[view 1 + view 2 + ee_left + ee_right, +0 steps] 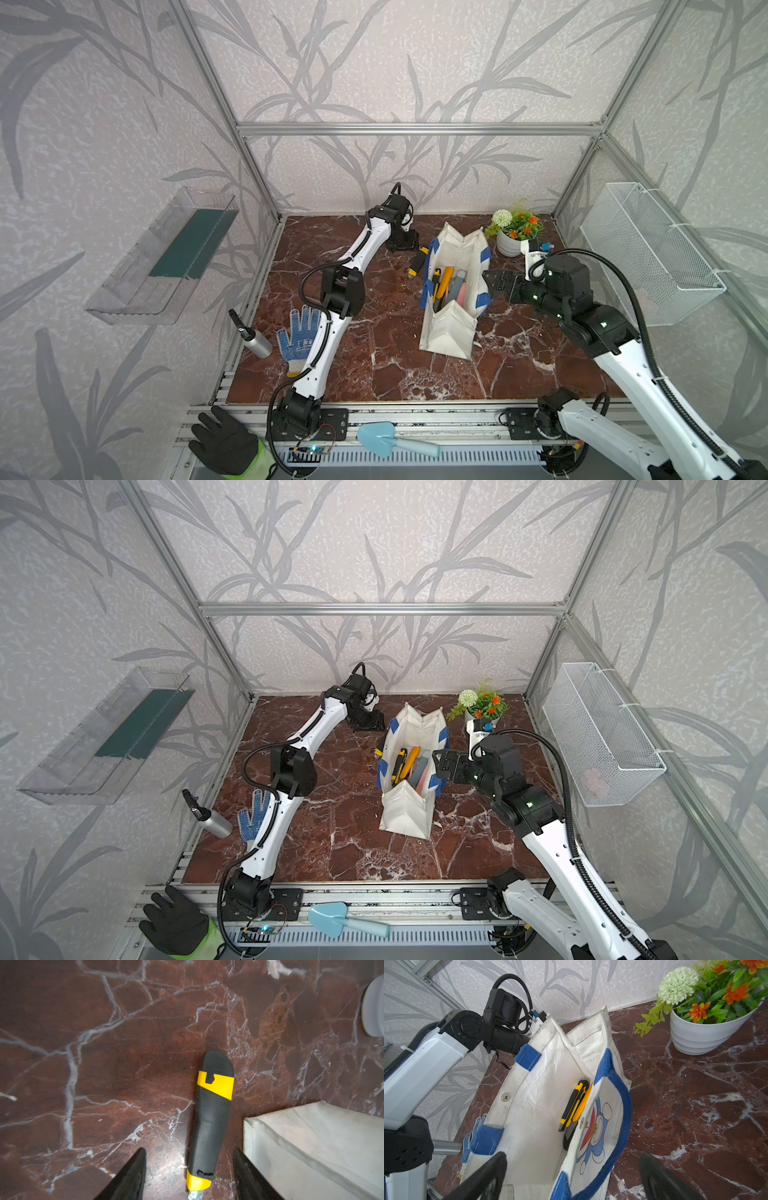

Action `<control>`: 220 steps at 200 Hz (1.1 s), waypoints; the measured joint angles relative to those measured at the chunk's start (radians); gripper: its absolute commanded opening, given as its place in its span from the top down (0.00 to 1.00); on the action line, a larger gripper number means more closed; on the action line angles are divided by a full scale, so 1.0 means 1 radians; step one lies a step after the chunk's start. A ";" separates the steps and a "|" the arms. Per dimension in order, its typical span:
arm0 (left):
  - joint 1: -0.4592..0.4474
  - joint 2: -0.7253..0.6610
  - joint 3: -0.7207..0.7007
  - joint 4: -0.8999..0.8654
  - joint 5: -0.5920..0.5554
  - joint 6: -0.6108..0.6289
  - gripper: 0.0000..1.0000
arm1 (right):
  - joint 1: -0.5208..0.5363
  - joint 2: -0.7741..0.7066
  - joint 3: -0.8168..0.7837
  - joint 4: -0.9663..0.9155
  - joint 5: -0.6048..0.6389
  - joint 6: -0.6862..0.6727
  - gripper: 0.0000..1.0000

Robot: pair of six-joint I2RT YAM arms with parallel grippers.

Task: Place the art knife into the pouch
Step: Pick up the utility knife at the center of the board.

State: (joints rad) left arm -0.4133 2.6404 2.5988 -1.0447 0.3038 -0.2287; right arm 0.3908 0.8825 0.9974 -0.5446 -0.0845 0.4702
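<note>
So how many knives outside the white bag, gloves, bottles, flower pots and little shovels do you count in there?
Art knife beside the pouch: 1
Gloves: 2 (blue-dotted glove, black glove)
Silver bottle: 1
Flower pot: 1
Blue shovel: 1
Total: 6

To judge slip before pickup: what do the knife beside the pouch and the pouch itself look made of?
Art knife: matte black grip, probably rubber or soft plastic, ribbed along one edge; smooth yellow hard-plastic bands.
Pouch: white fabric, likely canvas, creased and scuffed; its lining looks smoother and slightly shiny; blue textile straps; metal snap.
</note>
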 measured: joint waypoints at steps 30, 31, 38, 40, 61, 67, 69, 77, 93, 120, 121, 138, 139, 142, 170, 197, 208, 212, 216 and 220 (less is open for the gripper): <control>-0.044 0.027 0.000 0.003 -0.055 0.010 0.37 | 0.000 0.000 0.000 -0.008 0.010 0.000 0.01; -0.045 0.027 0.000 0.002 -0.056 0.010 0.37 | 0.000 0.000 0.000 -0.008 0.010 0.000 0.01; -0.054 0.032 0.000 0.002 -0.070 0.012 0.37 | 0.000 0.000 0.000 -0.009 0.013 0.000 0.01; -0.057 0.033 0.000 0.002 -0.074 0.013 0.37 | 0.000 0.000 0.000 -0.010 0.014 0.000 0.01; -0.089 0.042 0.000 0.000 -0.145 0.029 0.38 | 0.000 0.000 0.000 -0.014 0.024 0.001 0.01; -0.098 0.043 0.000 0.000 -0.169 0.036 0.38 | 0.000 0.000 0.000 -0.015 0.024 0.001 0.01; -0.100 0.043 0.000 -0.001 -0.172 0.037 0.39 | 0.000 0.000 0.000 -0.015 0.025 0.001 0.01; -0.108 0.043 0.000 -0.003 -0.202 0.045 0.40 | 0.000 0.000 0.000 -0.015 0.026 0.001 0.01; -0.121 0.045 0.000 -0.008 -0.237 0.050 0.43 | 0.000 0.000 0.000 -0.015 0.031 0.003 0.01; -0.126 0.050 0.000 -0.016 -0.274 0.053 0.47 | 0.000 0.000 0.000 -0.020 0.033 0.004 0.01; -0.126 0.050 0.000 -0.017 -0.275 0.054 0.47 | 0.000 0.000 0.000 -0.020 0.033 0.005 0.01; -0.118 0.057 0.000 -0.017 -0.280 0.052 0.49 | 0.000 0.000 0.000 -0.025 0.036 0.005 0.01; -0.117 0.058 0.000 -0.017 -0.280 0.051 0.49 | 0.000 0.000 0.000 -0.025 0.036 0.005 0.01; -0.116 0.059 0.002 -0.018 -0.280 0.051 0.49 | 0.000 0.000 0.000 -0.026 0.037 0.005 0.01; -0.098 0.068 0.006 -0.017 -0.269 0.042 0.55 | 0.000 -0.001 0.000 -0.030 0.045 0.005 0.01; -0.080 0.073 0.018 -0.021 -0.257 0.030 0.65 | 0.000 -0.006 0.000 -0.035 0.054 0.005 0.01; -0.073 0.075 0.019 -0.022 -0.253 0.026 0.67 | 0.000 -0.010 0.000 -0.037 0.058 0.006 0.01; -0.070 0.075 0.021 -0.024 -0.253 0.026 0.68 | 0.000 -0.011 0.000 -0.037 0.058 0.008 0.01; -0.068 0.075 0.021 -0.025 -0.251 0.024 0.69 | 0.000 -0.011 0.000 -0.037 0.059 0.008 0.01; -0.066 0.075 0.023 -0.026 -0.251 0.023 0.69 | 0.000 -0.012 0.000 -0.037 0.059 0.008 0.01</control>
State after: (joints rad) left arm -0.4797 2.7155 2.6213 -1.0706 0.0528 -0.2054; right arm 0.3908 0.8703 0.9974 -0.5812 -0.0254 0.4782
